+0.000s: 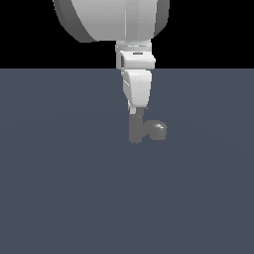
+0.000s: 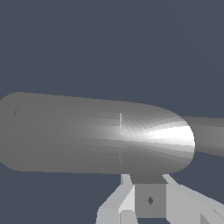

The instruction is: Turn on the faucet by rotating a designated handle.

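Observation:
The faucet is a small dull-grey tap on the floor, with an upright body and a short rounded spout pointing to the exterior view's right. My white gripper hangs straight down onto the top of the body and hides the handle there. In the wrist view a big grey rounded faucet part fills the middle, just beyond my gripper. A narrower grey bar sticks out past its rounded end; I cannot tell whether it is the handle. The fingers sit together with no gap showing.
The flat blue-grey floor spreads all around the faucet. My arm's large white link hangs above, at the top of the exterior view.

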{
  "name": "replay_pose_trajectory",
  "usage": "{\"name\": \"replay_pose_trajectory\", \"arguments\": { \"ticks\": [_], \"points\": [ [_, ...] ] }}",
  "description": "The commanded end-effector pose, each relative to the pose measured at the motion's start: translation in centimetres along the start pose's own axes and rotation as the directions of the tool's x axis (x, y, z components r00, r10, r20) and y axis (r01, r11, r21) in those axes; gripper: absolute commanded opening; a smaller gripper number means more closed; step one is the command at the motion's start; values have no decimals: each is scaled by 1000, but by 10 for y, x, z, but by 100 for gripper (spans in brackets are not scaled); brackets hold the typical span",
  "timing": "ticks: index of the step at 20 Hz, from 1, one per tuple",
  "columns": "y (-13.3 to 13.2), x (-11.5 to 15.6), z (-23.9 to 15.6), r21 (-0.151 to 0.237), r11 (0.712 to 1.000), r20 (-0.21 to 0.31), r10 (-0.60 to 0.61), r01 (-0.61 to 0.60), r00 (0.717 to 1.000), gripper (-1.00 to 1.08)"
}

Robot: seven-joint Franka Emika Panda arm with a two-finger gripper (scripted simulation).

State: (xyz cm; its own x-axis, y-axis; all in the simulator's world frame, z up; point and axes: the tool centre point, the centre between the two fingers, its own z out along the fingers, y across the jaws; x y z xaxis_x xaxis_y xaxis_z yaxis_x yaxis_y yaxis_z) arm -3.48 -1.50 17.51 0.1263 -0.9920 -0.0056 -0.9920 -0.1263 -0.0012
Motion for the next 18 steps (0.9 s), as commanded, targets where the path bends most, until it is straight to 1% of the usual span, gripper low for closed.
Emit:
{"name": "replay_pose_trajectory", "arguments": {
  "ticks": [1,3,4,5,18],
  "points": [
    [7,40,1,0,999,-5,45,-45,999,-100],
    [11,52,2,-1,999,-6,46,-46,999,-100],
    [11,52,2,-1,999,-6,46,-46,999,-100],
    [3,22,0,3,1000,0,0,0,1000,-100],
    [-19,78,1,1,1000,-3,27,-27,1000,-100]
  ]
}}
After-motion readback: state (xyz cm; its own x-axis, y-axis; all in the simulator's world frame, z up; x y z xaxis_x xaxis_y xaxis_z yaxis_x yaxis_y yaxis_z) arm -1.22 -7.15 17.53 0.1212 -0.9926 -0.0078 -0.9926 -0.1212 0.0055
